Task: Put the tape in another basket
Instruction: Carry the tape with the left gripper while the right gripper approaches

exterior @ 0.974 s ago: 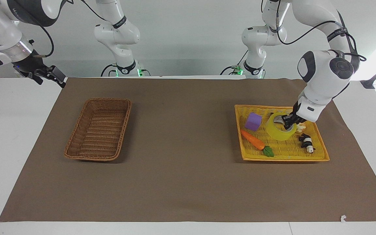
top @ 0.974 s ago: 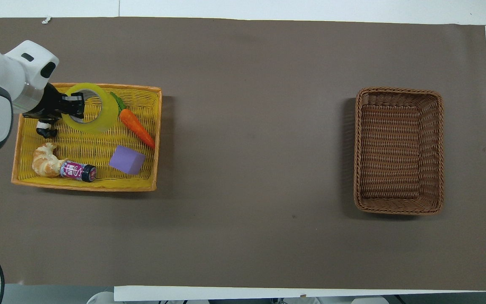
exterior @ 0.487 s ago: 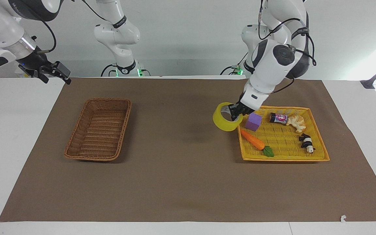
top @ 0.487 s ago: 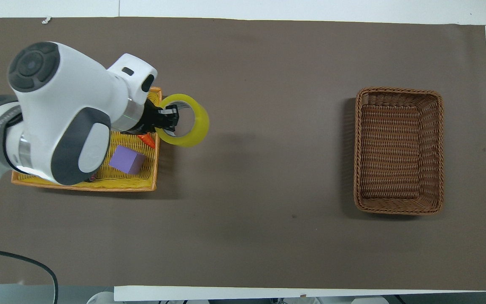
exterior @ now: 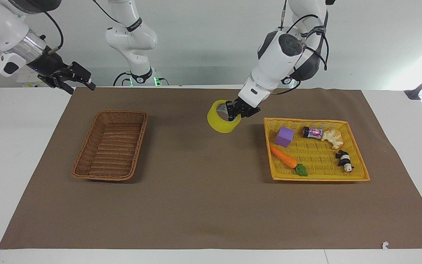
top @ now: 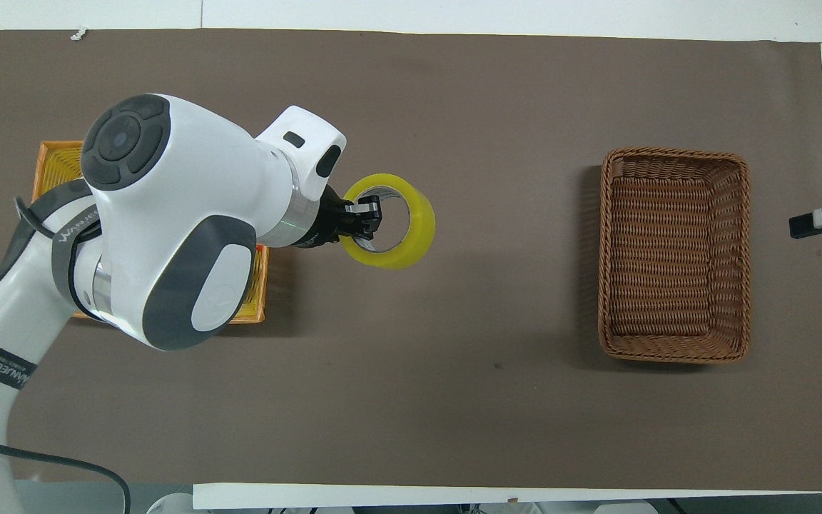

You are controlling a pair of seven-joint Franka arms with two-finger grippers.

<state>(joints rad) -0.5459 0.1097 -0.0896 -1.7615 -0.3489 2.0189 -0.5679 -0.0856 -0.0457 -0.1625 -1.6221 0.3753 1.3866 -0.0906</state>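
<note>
My left gripper (exterior: 234, 111) is shut on the rim of the tape (exterior: 222, 124), a wide yellow roll, with one finger inside its core. It holds the roll up over the brown mat, just off the yellow tray's edge toward the right arm's end. In the overhead view the left gripper (top: 362, 218) and the tape (top: 418, 230) show beside the arm's bulk. The brown wicker basket (exterior: 142, 135) sits empty toward the right arm's end and also shows in the overhead view (top: 739, 250). My right gripper (exterior: 82, 86) is open and moves in the air near the mat's edge by the basket; it also shows in the overhead view (top: 821, 227).
The yellow tray (exterior: 317, 170) toward the left arm's end holds a purple cube (exterior: 284, 136), a carrot (exterior: 283, 156), a small bottle (exterior: 312, 132), a croissant (exterior: 332, 138) and a panda figure (exterior: 344, 160). In the overhead view my left arm covers most of the tray (top: 51, 153).
My left gripper has lifted the tape out of the yellow tray and carried it toward the right arm's end, higher over the mat. My right gripper has shifted slightly toward the mat.
</note>
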